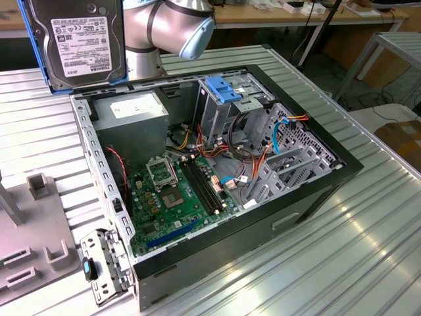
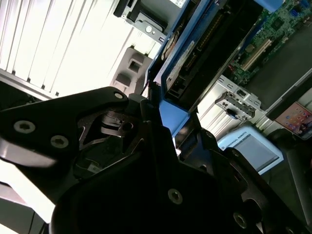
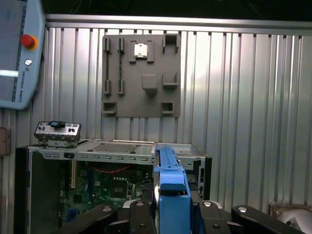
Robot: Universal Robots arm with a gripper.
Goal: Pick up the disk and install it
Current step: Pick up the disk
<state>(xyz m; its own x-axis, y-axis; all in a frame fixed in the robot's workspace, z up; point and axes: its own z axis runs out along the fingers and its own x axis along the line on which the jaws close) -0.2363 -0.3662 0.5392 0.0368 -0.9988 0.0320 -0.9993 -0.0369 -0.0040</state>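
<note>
Grey fixture tray [image 1: 33, 243] at the exterior view's left, hard drive [image 1: 82, 43] in blue rails held aloft beside the robot arm [image 1: 171, 26], gripper [image 3: 173, 200] clenched on its blue edge in the first wrist view, open computer case [image 1: 217, 171] further right, blue bracket [image 1: 223, 89] atop its cage.

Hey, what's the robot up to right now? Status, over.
Gripper shut on the disk. Disk aloft, outside the computer case. Cables crowd beside the drive cage.
</note>
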